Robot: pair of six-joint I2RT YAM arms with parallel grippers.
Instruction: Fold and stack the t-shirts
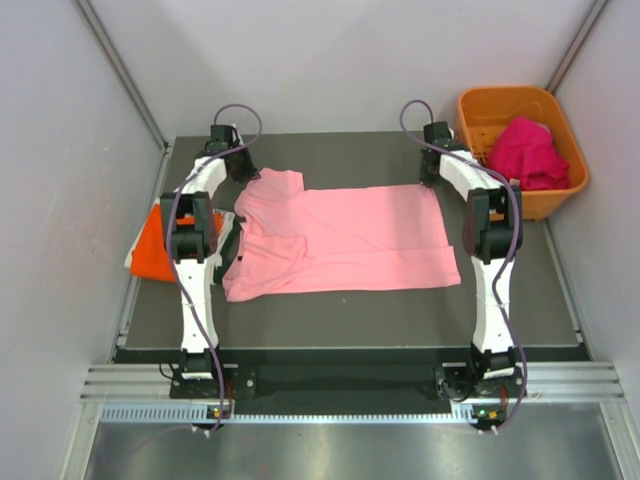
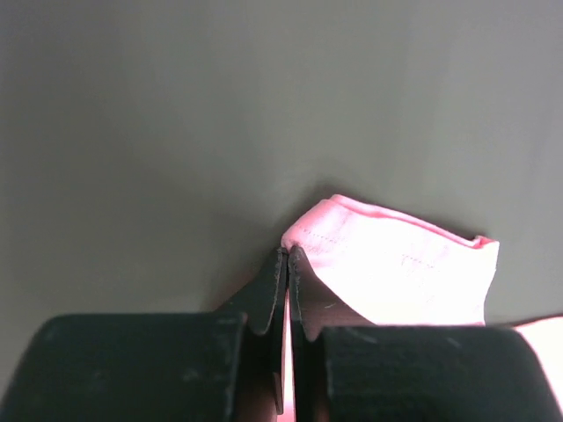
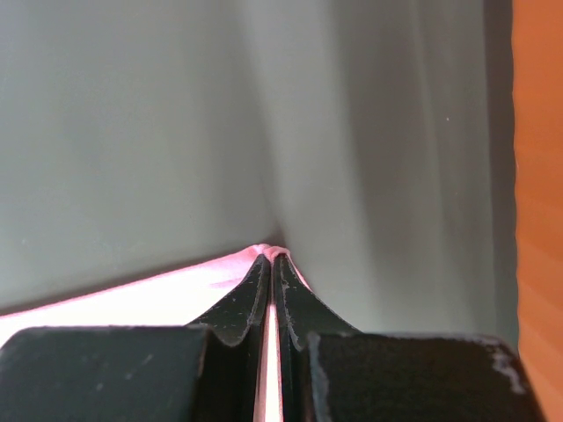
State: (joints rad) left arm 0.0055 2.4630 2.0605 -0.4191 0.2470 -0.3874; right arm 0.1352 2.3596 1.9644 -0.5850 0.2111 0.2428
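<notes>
A light pink t-shirt (image 1: 340,240) lies spread across the dark table (image 1: 340,315), its neck end to the left. My left gripper (image 1: 243,166) is at the shirt's far left corner, by the sleeve. In the left wrist view it (image 2: 288,255) is shut on a fold of the pink cloth (image 2: 396,264). My right gripper (image 1: 431,172) is at the far right corner, and the right wrist view shows it (image 3: 271,258) shut on the pink hem (image 3: 158,299). A bright orange t-shirt (image 1: 153,250) lies at the table's left edge. A magenta t-shirt (image 1: 527,152) sits in the basket.
An orange plastic basket (image 1: 485,112) stands at the back right, beside the right arm; its wall (image 3: 538,176) fills the right edge of the right wrist view. Grey walls close in the table at the back and both sides.
</notes>
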